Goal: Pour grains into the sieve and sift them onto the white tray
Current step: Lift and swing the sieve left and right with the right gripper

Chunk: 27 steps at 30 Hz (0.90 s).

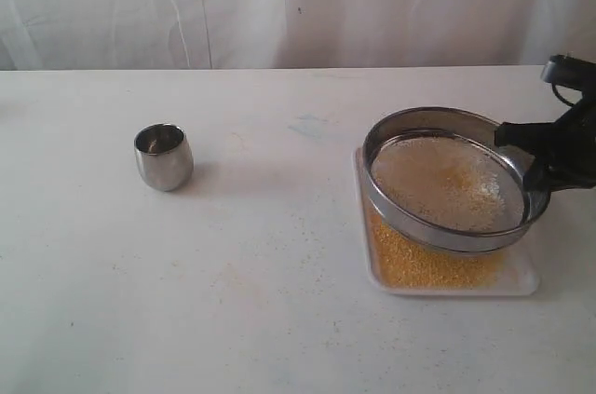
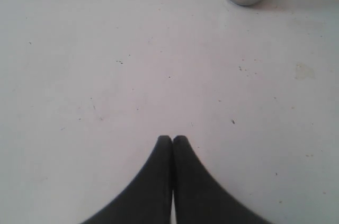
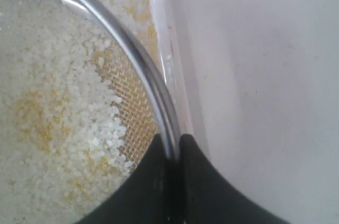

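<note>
right gripper point(image 3: 170, 144) clamps sieve point(image 1: 421, 233) rim over white tray point(image 1: 521, 284) | I judge steel stiff, light, slippery | left gripper point(image 2: 172, 139) closed, empty

Your count, one bench point(image 1: 279, 310): 1 sieve point(image 1: 438, 238), 1 white tray point(image 1: 518, 279), 1 steel cup point(image 1: 164, 157). 2 hands: left hand point(image 2: 172, 140), right hand point(image 3: 175, 147). Grains point(image 1: 419, 264): 2 sorts, yellow fine, whitish coarse; too many to count.

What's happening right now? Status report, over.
Right gripper clamped on sieve rim, sieve tilted over tray. Left gripper shut, empty. Yellow grains on tray, pale grains in sieve. Nothing in the way; cup stands apart.
</note>
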Tool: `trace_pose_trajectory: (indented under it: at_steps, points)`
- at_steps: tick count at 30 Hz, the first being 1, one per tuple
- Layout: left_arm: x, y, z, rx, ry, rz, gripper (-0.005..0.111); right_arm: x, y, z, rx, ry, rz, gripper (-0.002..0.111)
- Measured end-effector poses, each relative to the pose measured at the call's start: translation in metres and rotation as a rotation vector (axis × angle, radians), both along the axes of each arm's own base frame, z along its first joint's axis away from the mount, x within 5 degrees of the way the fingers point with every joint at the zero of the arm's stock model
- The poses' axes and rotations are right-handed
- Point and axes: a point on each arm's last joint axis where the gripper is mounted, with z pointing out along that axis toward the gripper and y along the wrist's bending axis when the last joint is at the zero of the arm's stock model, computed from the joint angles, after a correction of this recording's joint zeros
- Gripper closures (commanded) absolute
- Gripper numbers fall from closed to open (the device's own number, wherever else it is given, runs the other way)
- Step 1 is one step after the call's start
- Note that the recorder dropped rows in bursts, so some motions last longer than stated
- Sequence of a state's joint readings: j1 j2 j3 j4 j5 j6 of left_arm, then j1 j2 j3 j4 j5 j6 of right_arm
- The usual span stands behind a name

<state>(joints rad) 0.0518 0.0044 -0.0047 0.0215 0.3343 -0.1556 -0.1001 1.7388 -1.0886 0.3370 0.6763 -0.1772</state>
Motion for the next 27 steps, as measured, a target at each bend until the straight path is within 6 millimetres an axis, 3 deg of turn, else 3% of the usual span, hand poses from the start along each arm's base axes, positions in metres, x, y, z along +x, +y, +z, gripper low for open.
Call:
trace_pose_trajectory:
  at_steps: [3,7,11,14,17,21,27]
  points:
    - [0.000,0.000,0.000,0.000,0.000,0.000,0.107,-0.012,0.003,-0.003,0.015,0.094,0.067,0.108]
    - [0.000,0.000,0.000,0.000,0.000,0.000,0.107,0.001,0.000,-0.003,-0.020,-0.021,0.023,0.108]
    - [0.000,0.000,0.000,0.000,0.000,0.000,0.107,-0.010,0.004,-0.007,-0.008,0.046,0.062,0.108]
    - [0.000,0.000,0.000,0.000,0.000,0.000,0.107,0.009,-0.006,0.002,-0.030,-0.075,-0.010,0.108]
    - [0.000,0.000,0.000,0.000,0.000,0.000,0.107,-0.002,-0.001,-0.004,0.001,0.047,0.034,0.108]
    - [0.000,0.000,0.000,0.000,0.000,0.000,0.107,0.017,-0.007,0.006,-0.034,-0.117,-0.033,0.108]
    - [0.000,0.000,0.000,0.000,0.000,0.000,0.107,0.015,-0.005,0.008,-0.012,-0.049,-0.001,0.108]
